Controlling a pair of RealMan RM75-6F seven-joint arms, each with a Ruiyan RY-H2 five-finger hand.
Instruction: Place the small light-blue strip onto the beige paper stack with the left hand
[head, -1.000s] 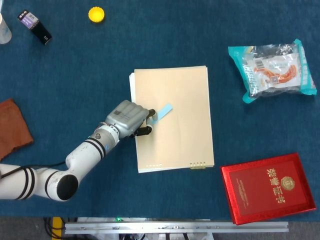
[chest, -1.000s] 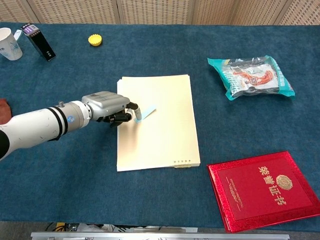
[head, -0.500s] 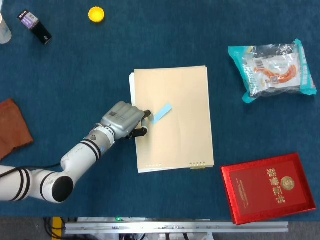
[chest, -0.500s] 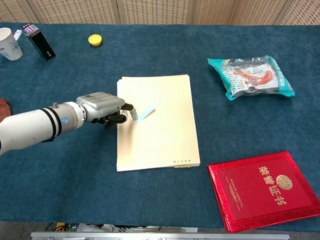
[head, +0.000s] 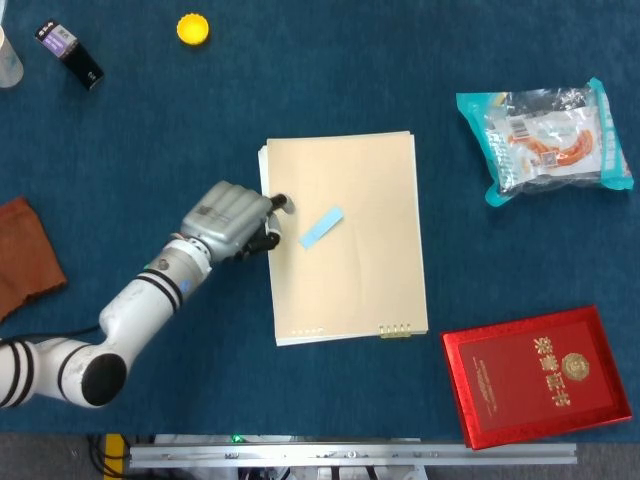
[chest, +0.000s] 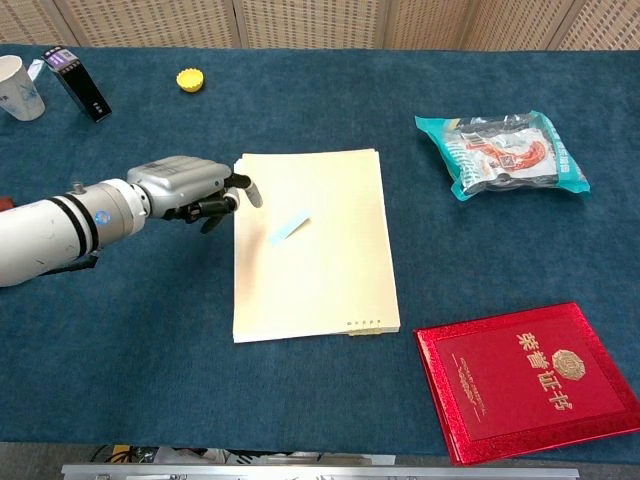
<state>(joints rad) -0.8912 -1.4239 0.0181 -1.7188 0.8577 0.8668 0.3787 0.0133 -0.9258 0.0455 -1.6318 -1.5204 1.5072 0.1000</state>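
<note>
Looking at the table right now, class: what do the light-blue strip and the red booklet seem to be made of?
Light-blue strip: probably thin paper or tape, matte, lying flat on the beige paper stack.
Red booklet: apparently a hard leatherette or coated-card cover, slightly glossy, with gold stamped lettering.

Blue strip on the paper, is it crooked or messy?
A bit crooked: the blue strip lies diagonally on the beige paper stack, not lined up with its edges. The left hand is clear of it.

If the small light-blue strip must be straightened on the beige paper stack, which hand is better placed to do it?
The left hand. It is at the left edge of the beige paper stack, close to the small light-blue strip, holding nothing. The right hand appears in neither view.
</note>
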